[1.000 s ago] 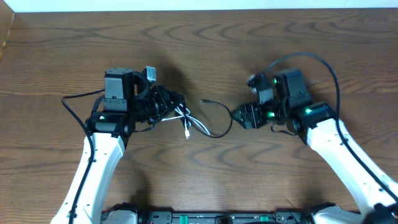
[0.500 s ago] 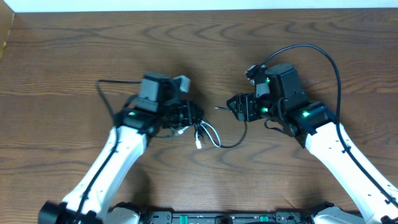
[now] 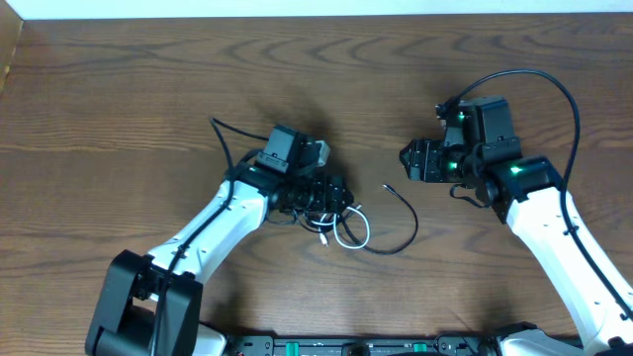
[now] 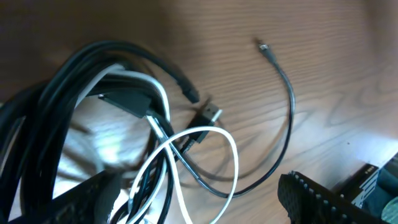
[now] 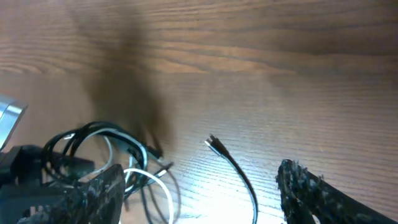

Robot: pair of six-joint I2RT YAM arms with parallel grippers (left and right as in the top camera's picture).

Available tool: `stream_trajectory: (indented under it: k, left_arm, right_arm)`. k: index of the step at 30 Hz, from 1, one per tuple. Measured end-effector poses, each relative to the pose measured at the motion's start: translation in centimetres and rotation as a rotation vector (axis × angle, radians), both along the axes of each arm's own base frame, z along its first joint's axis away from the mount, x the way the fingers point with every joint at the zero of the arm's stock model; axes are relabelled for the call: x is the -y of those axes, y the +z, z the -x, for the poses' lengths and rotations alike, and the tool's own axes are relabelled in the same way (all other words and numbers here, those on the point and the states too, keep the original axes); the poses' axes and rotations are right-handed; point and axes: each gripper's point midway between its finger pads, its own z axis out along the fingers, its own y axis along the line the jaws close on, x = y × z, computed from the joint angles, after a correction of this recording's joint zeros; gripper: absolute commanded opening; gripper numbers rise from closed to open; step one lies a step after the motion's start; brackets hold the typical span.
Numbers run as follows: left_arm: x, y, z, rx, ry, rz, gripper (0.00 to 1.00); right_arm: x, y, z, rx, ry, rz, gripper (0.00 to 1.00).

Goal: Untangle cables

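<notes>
- Overhead: my left hand [image 3: 331, 193] hovers over the knot near the middle of the counter [image 3: 148, 89]. The white cable [image 3: 351, 233] loops out just beside it. The black cable [image 3: 407, 220] arcs off to the right, its free end pointing up and left, past my right hand [image 3: 415, 160], which hovers apart from it. I read this as one side minding the knot while the other lines up to draw the black end clear.
- Left wrist: the fingers stand wide and grip nothing. The white loop lies on the wood between them and crosses the black cable. A dark bundle [image 4: 74, 62] crowds the left, and the white strand threads through it. I judge that the main obstruction, and I cannot tell whether it is cord or arm wiring.
- Right wrist: this hand is also spread wide and empty. The black plug [image 5: 214, 144] lies on bare wood ahead with nothing blocking it, and the tangle sits further left.
</notes>
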Motion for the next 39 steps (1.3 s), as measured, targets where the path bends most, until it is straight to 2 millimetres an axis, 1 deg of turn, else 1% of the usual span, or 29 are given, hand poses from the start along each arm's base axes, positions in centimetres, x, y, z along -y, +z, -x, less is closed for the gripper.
stream_trajectory:
  k: [3,7,9,11,14,16,17,20,22,24,26,29,31,35,39]
  left_arm:
    - [-1.5,0.5,0.0,-0.033,0.035,-0.033,0.86]
    - [-3.6,3.0,-1.0,0.002,0.091,-0.098,0.86]
    - [-5.0,4.1,-1.4,0.038,0.122,-0.151,0.86]
    - [-6.2,4.2,-1.3,0.042,0.141,-0.21,0.86]
    - [-7.8,3.1,-0.6,0.008,0.159,-0.308,0.83]
    - [-8.7,2.4,-0.5,-0.008,0.173,-0.363,0.82]
    - [-9.1,2.0,-0.5,-0.018,0.186,-0.386,0.78]
    - [-9.8,1.0,-0.8,-0.037,0.222,-0.433,0.71]
    - [-9.9,0.5,-1.2,-0.039,0.237,-0.443,0.69]
    - [-9.9,-0.1,-2.1,-0.024,0.255,-0.449,0.66]
    - [-10.0,-0.7,-2.9,-0.011,0.269,-0.464,0.58]
    - [-10.1,-2.0,-4.1,0.002,0.287,-0.482,0.49]
    - [-10.1,-2.7,-4.3,-0.005,0.286,-0.494,0.47]
    - [-10.5,-3.9,-4.3,-0.027,0.292,-0.524,0.46]
    - [-11.0,-4.4,-4.5,-0.03,0.323,-0.549,0.35]
  right_arm:
    - [0.0,0.0,0.0,-0.002,0.0,0.0,0.75]
    - [0.0,0.0,0.0,-0.002,-0.001,0.0,0.75]
    - [0.0,0.0,0.0,-0.002,-0.001,0.001,0.75]
    - [0.1,0.0,0.0,-0.002,-0.003,0.003,0.75]
    - [0.1,-0.1,0.1,-0.005,-0.005,0.006,0.74]
    - [0.2,-0.1,0.1,-0.006,-0.005,0.007,0.74]
    - [0.2,-0.1,0.1,-0.006,-0.005,0.007,0.74]
    - [0.2,-0.2,0.1,-0.009,-0.005,0.008,0.74]
    - [0.1,-0.3,0.3,-0.014,-0.002,0.01,0.74]
    - [-0.1,-0.3,0.3,-0.016,0.003,0.011,0.74]
    - [-0.3,-0.3,0.5,-0.017,0.009,0.011,0.75]
    - [-0.6,-0.4,0.6,-0.019,0.017,0.011,0.75]
    - [-0.7,-0.4,0.7,-0.022,0.021,0.011,0.75]
    - [-0.7,-0.5,0.8,-0.027,0.022,0.012,0.76]
    - [-0.7,-0.5,0.8,-0.028,0.021,0.013,0.78]
